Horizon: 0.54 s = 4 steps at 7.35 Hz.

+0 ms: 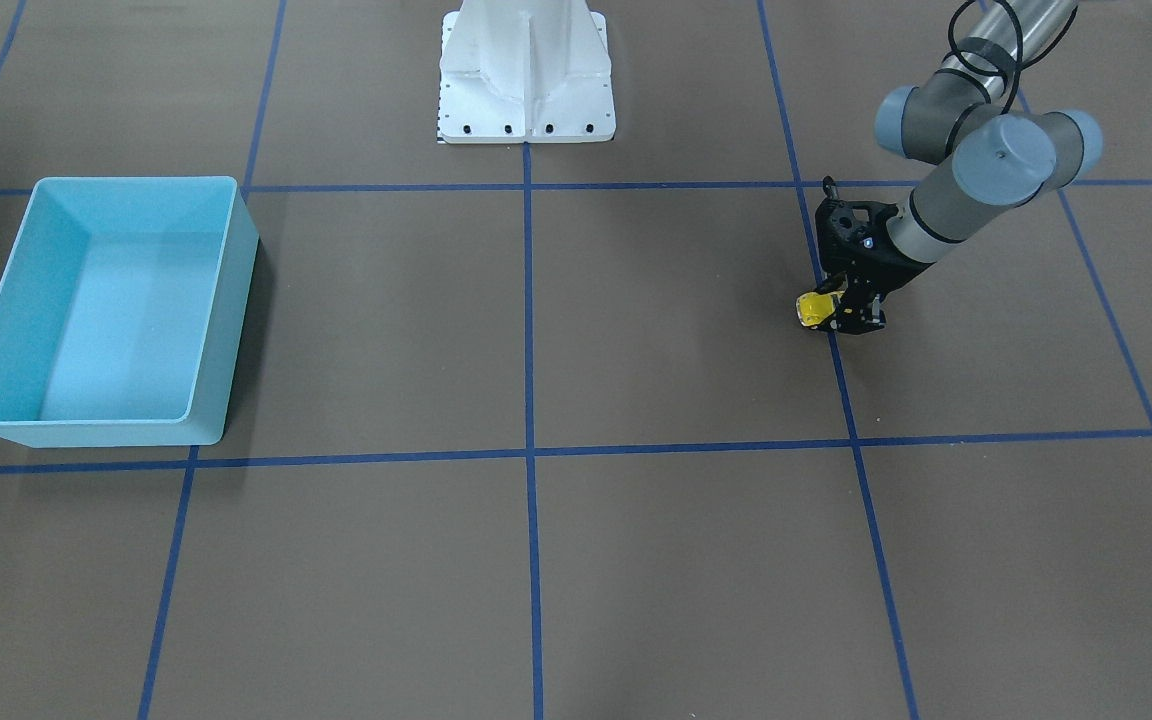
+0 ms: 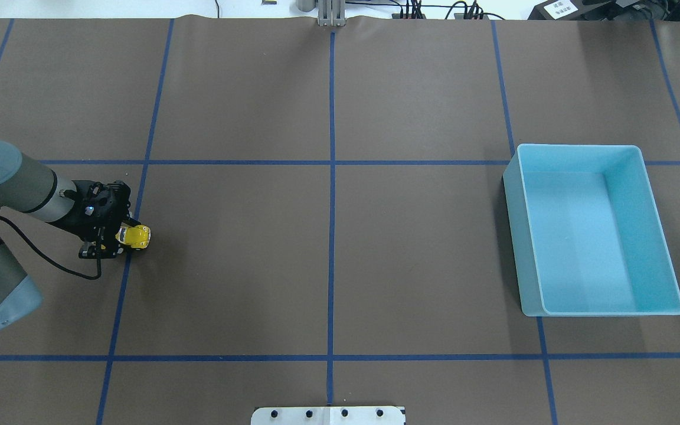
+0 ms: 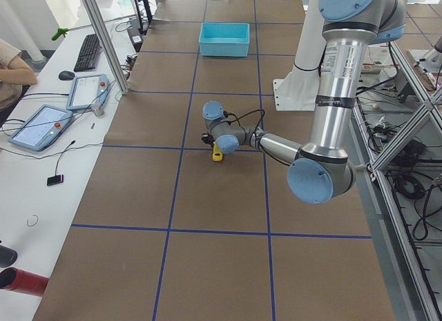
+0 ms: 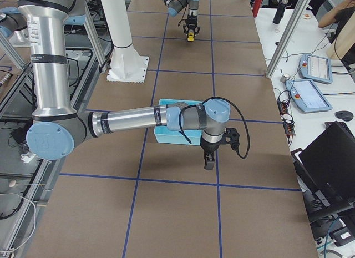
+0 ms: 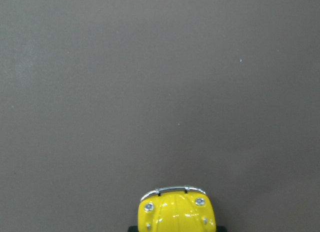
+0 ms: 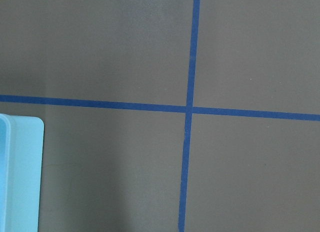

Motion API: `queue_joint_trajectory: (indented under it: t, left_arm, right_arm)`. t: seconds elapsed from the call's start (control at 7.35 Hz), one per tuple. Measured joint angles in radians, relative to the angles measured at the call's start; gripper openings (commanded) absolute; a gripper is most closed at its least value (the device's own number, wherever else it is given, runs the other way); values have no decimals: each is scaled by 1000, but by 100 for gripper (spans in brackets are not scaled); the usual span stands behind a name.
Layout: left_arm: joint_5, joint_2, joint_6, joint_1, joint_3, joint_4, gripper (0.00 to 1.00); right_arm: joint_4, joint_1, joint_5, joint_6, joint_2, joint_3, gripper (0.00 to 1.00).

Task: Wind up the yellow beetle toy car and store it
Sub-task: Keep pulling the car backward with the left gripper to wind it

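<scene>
The yellow beetle toy car (image 1: pixel 815 309) (image 2: pixel 135 236) sits low at the table surface on the robot's left side, by a blue tape line. My left gripper (image 1: pixel 844 306) (image 2: pixel 117 239) is shut on its rear half, with the nose sticking out. In the left wrist view only the car's yellow hood and chrome bumper (image 5: pixel 175 212) show at the bottom edge. The side views show the car (image 3: pixel 217 154) (image 4: pixel 190 38) small under that gripper. My right gripper (image 4: pixel 209 161) hangs just past the blue bin (image 4: pixel 166 137); I cannot tell if it is open or shut.
The light blue bin (image 1: pixel 226 300) (image 2: pixel 514 236) (image 3: pixel 224 48) stands empty on the robot's right side, its corner (image 6: pixel 20 182) in the right wrist view. The white robot base (image 1: pixel 526 100) is at the table's edge. An operator desk with tablets and a person's arm runs along one long side of the table.
</scene>
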Motion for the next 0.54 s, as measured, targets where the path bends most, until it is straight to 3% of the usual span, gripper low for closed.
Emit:
queue_joint_trajectory:
  t: [0.54]
  left_arm:
    - [-34,28,1,-20,15,-45,34]
  right_arm:
    - [0,0,-1,0,0,0,100]
